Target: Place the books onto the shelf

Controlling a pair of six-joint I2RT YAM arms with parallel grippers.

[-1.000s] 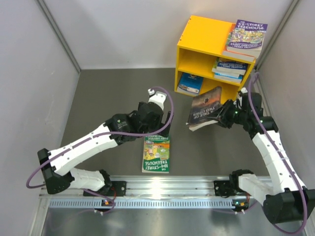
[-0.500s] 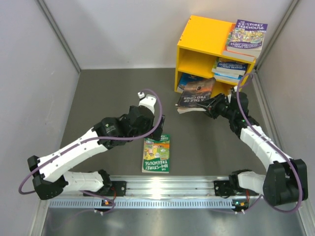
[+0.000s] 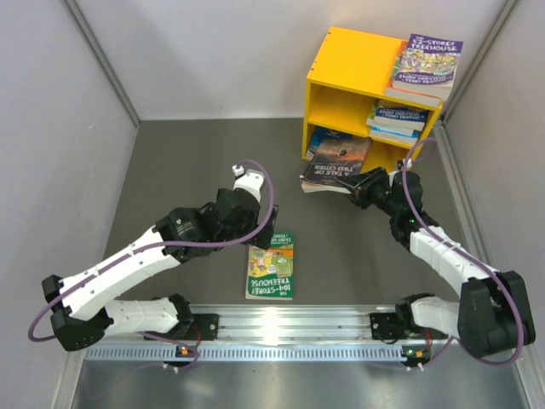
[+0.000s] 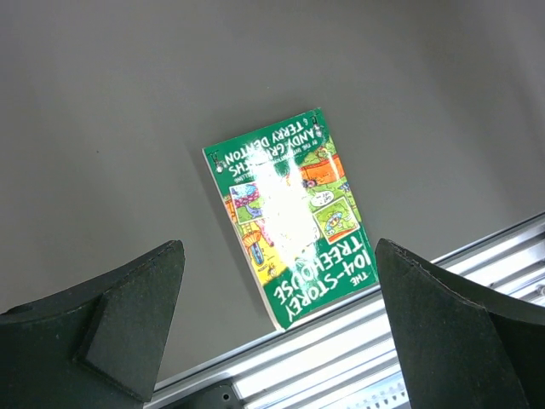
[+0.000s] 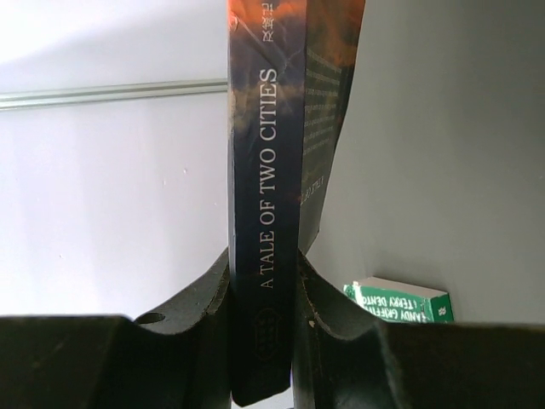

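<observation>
Before the shelf [image 3: 345, 60], dark book [image 3: 338, 162] clamped between right jaws

Overhead wide, wrists close, green book [image 3: 271, 266] shared

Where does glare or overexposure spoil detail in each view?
Left wrist view: a white glare patch washes out the middle of the glossy green paperback. Top view: a bright reflection sits on the silver metal rail. Right wrist view: the pale wall behind the dark paperback is blown out; its spine lettering is sharp.
</observation>
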